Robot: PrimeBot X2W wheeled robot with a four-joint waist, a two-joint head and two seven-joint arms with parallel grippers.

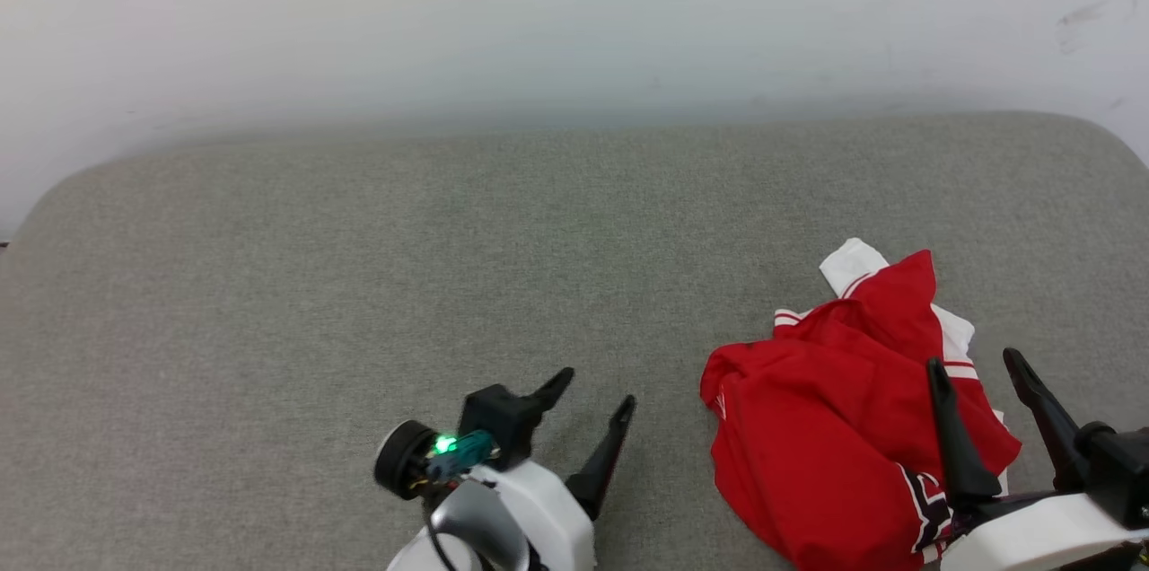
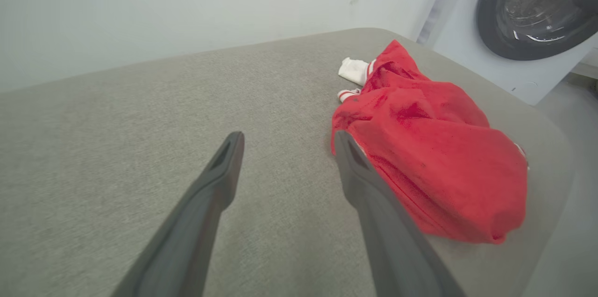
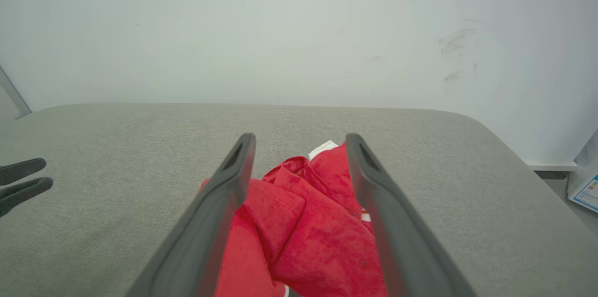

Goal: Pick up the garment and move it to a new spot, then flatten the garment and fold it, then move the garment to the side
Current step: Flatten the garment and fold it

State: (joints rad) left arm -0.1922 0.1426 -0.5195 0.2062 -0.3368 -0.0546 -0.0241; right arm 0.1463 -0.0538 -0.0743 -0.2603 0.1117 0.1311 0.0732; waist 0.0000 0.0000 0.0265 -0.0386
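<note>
The left gripper [image 1: 597, 390] hovers, fingers spread, over the bare grey cushion [image 1: 314, 284]. At near right the crumpled red shirt [image 1: 808, 436] lies beneath the right gripper [image 1: 972, 362], which is equally spread. Pickup has not begun; the next move is likely to lower and pinch the cloth.

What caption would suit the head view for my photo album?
Crumpled red-and-white garment on a grey cushion, open right end effector poised by it, open left end effector apart over bare fabric.
</note>
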